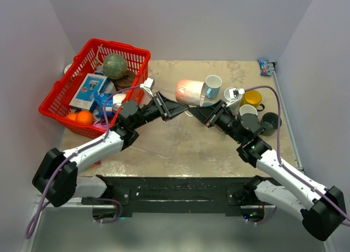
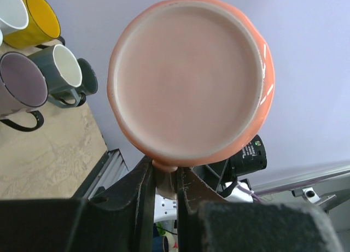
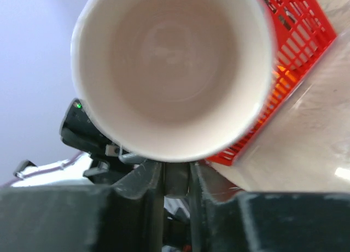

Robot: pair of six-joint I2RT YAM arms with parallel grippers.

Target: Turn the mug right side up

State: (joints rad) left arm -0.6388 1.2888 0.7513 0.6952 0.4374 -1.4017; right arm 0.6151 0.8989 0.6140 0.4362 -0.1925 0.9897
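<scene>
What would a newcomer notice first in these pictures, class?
An orange mug hangs sideways over the middle of the table, pinched between both arms: left pincer at its base, right pincer on its handle. A full red basket sits far left; other mugs cluster far right.

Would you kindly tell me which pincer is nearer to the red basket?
Left. The left pincer lies just right of the red basket, gripping the orange mug at its base end; the right pincer is farther right, at the mug's open end.
</scene>
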